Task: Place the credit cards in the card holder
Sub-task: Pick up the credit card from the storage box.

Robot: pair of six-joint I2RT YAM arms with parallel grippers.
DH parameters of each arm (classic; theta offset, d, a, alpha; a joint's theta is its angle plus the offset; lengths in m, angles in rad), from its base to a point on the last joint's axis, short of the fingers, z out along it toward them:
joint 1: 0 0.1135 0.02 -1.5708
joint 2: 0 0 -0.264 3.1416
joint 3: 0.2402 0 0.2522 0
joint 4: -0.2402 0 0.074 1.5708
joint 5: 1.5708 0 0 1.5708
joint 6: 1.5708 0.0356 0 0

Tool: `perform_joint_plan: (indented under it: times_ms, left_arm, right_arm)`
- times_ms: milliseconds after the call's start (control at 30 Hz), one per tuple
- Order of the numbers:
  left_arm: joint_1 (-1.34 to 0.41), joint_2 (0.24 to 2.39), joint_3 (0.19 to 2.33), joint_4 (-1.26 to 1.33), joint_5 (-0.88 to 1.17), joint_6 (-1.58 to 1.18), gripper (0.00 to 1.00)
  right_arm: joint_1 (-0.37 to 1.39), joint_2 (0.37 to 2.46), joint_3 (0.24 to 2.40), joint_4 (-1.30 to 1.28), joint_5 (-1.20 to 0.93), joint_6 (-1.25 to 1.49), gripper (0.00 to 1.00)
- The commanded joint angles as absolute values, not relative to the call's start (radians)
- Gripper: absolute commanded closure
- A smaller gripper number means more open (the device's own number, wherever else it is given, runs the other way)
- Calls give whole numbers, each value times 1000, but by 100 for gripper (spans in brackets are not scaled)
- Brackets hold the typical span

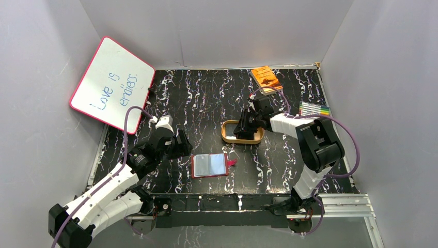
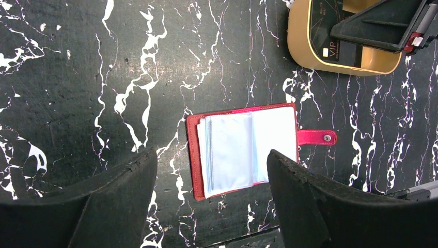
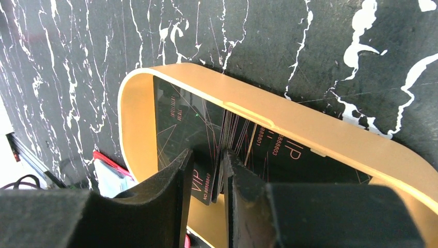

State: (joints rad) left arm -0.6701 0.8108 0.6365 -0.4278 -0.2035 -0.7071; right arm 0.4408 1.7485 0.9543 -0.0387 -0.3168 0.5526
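Observation:
The card holder lies open on the black marbled table, a dark red wallet with clear sleeves and its snap tab pointing right. My left gripper hovers just left of it in the top view, open and holding nothing. Black credit cards with red VIP print lie in the gold oval tray. My right gripper reaches into that tray. Its jaws stand narrow around one card tipped up on edge. That card touches the right finger, with a gap to the left finger.
A pink-framed whiteboard leans at the back left. An orange book lies at the back and a pack of coloured pens at the right edge. Grey walls enclose the table on three sides.

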Motion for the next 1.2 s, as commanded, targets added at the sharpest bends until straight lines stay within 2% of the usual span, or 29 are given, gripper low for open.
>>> perform_joint_plan:
  times_ms: [0,367,933,1167]
  left_arm:
    - [-669,811,642,-442,-227,-706,25]
    - [-668,817,644,-442,-225,-705,25]
    - [-668,818,643,-443,-222,-707,25]
    - [-668,813,644,-443,-222,-707,25]
  right_arm:
    - [436,1736,952,-30,-278,541,67]
    - [417,1702,930,-32,-277,535,76]
    - [390,1634,880,-35,-291,539,97]
    - [390,1587,868,-42,-320,559,100]
